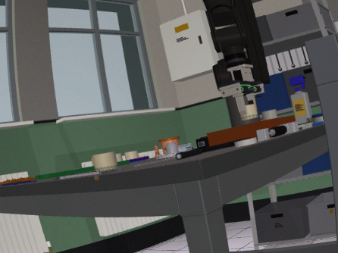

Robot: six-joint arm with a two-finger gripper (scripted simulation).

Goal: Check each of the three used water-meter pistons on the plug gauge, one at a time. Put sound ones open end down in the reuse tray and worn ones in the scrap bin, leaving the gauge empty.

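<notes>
I hold a cream water-meter piston [250, 112] in my gripper [245, 110], low over the brown tray [250, 130] at the far right of the table. A second cream piston [269, 114] stands behind on the tray. A third, larger-looking piston [104, 160] stands at the table's left on a green mat [75, 171]. A smaller cream cylinder [131, 155] stands behind it. The copper-rimmed gauge [169, 145] sits mid-table with nothing on it.
The table's front edge [151, 178] runs close to the camera. A black cylinder [189, 154] and a white ring [245, 142] lie before the tray. A bottle [300, 105] stands at the far right, by a grey post [326, 94].
</notes>
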